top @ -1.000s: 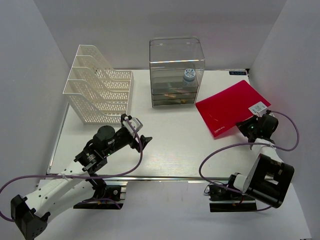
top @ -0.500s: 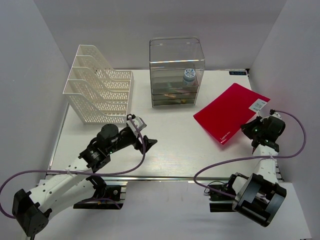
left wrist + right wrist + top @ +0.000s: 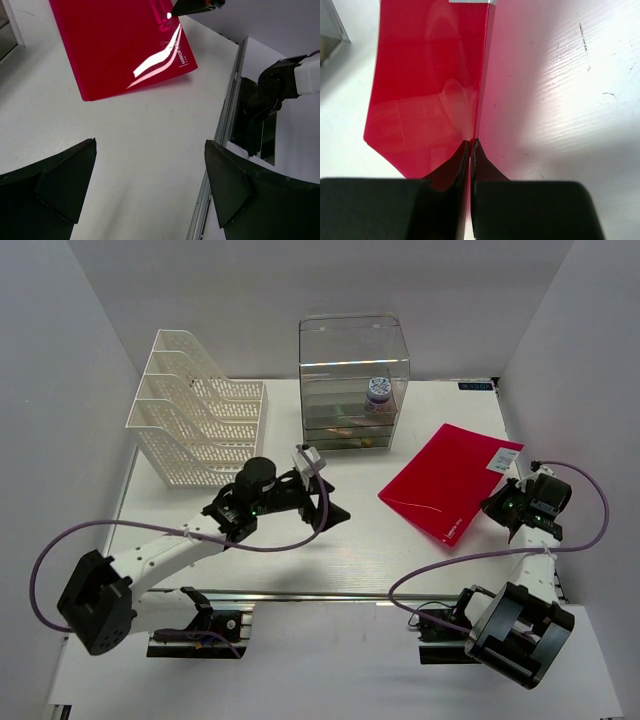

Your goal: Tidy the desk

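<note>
Since a second ago the left pincer (image 3: 328,490) has swung out over the middle of the large flat white desk (image 3: 370,545), which lies well beneath it, its fingers spread wide and empty. To its right, the glossy red plastic folder (image 3: 445,480) has slid closer, one edge clamped tight in the right pincer (image 3: 507,504). Beyond the left pincer stand a clear plastic drawer box (image 3: 353,380) and a white mesh file rack (image 3: 200,425).

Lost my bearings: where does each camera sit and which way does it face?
Top external: above and behind, looking down on the desk; left arm and right arm show.
Left wrist: on left arm, facing the red folder; open left gripper shows.
Right wrist: looks along the folder; right gripper pinches it.
Shared: all see the folder.
</note>
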